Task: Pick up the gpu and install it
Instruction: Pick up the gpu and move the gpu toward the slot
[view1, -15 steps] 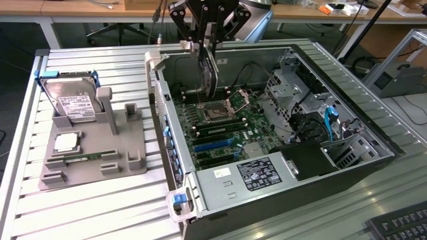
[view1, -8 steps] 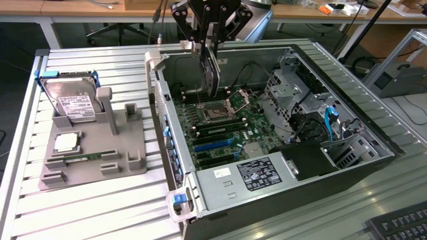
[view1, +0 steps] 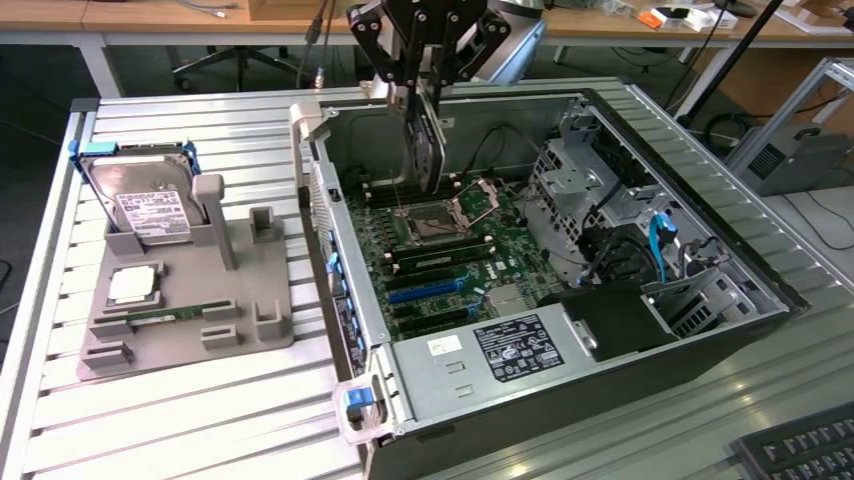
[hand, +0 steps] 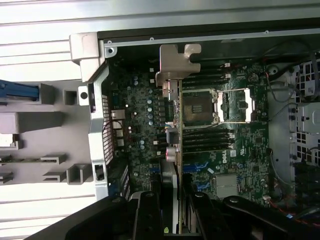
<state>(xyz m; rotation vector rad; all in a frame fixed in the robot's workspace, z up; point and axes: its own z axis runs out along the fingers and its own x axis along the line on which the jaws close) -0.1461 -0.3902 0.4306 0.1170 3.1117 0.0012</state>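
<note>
Fingers (hand: 148, 215) of gripper (hand: 175, 222) are clamped on one end of the gpu (hand: 176, 150); card is hung upright, silver bracket (hand: 176, 65) at the end away from the fingers; it is held over the motherboard (hand: 235, 150) beside the CPU socket (hand: 197, 107), not seated; pick-up judged done, carry-to-slot in hand; seating is judged to call for the contact edge lined over a blue slot (view1: 430, 288).
</note>
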